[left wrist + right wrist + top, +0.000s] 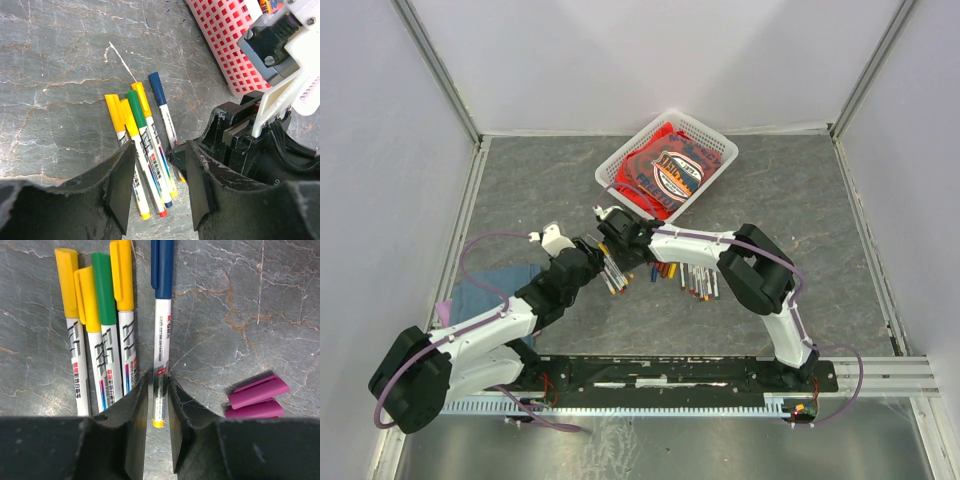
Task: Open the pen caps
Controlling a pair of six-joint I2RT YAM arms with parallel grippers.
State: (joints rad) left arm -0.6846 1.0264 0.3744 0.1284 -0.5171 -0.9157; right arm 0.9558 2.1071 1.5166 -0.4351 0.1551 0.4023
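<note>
Several white pens lie side by side on the grey table (800, 200), still wearing their yellow (67, 280), green (104, 287) and blue (162, 267) caps. My right gripper (157, 390) is shut on the white barrel of the blue-capped pen (162, 335), near its yellow end. Two loose purple pen caps (260, 389) lie just right of it. My left gripper (156, 182) is open and empty, with its jaws well above the table. In the top view both grippers meet over the pen row (612, 275).
A white mesh basket (712, 132) holding a red packet stands at the back, close behind the right gripper (240, 140). More pens and loose caps (692, 280) lie right of the grippers. A blue cloth (485, 290) lies at the left under the left arm.
</note>
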